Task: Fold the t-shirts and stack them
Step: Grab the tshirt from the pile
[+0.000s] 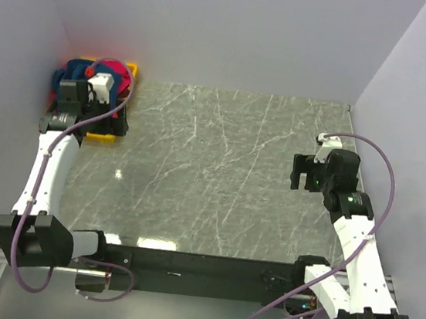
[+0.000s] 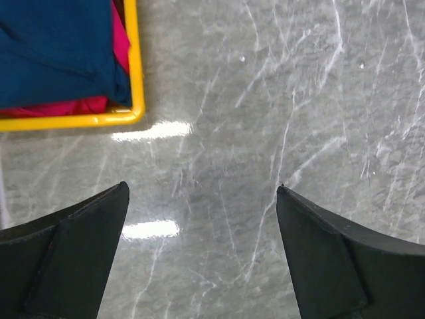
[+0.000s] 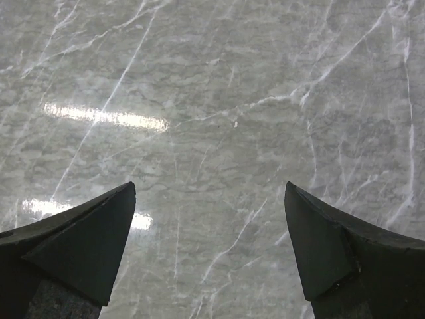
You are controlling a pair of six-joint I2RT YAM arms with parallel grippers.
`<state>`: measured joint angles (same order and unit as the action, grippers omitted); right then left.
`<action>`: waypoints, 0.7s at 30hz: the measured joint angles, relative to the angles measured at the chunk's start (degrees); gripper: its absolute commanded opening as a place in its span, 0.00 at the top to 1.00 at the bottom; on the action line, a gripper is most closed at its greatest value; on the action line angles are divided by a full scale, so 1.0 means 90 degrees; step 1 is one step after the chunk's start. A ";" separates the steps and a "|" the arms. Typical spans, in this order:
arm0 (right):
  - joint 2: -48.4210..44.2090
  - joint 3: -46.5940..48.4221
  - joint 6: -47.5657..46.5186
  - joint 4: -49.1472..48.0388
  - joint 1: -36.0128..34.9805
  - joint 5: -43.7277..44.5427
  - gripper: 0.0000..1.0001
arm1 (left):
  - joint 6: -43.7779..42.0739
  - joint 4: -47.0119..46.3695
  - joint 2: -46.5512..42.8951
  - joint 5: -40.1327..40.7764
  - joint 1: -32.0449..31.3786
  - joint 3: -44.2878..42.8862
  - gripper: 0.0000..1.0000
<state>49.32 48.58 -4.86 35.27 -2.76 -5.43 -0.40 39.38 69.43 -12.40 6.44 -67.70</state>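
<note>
The navy blue t-shirt [image 1: 70,69] and the red-pink t-shirt [image 1: 116,67] lie bunched together in a yellow bin [image 1: 132,66] at the table's far left corner. In the left wrist view the navy shirt [image 2: 60,46] lies on top of the red-pink one [image 2: 63,106] inside the bin's rim [image 2: 136,66]. My left gripper [image 1: 117,120] is open and empty, just outside the bin's near right corner, over bare table [image 2: 201,187]. My right gripper [image 1: 298,172] is open and empty over the right part of the table [image 3: 210,185].
The grey marble table [image 1: 211,175] is walled in on the left, back and right by pale walls. The left arm's cable [image 1: 86,117] loops over the bin. The black base rail [image 1: 200,265] runs along the near edge.
</note>
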 measured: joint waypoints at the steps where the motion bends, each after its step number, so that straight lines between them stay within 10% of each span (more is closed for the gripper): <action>1: 0.0053 0.0034 -0.0017 0.0010 0.0000 0.0000 0.01 | -0.0007 0.0032 0.0085 0.0039 0.0000 -0.0148 0.01; 21: 0.0328 0.0362 -0.0061 0.0160 0.0000 -0.0245 0.00 | 0.0384 0.0066 0.4172 -0.0189 0.1996 -0.5146 0.01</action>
<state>52.27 51.83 -5.41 36.71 -2.76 -7.64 3.05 39.97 106.98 -14.11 24.40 -114.02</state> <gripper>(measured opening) 0.995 0.995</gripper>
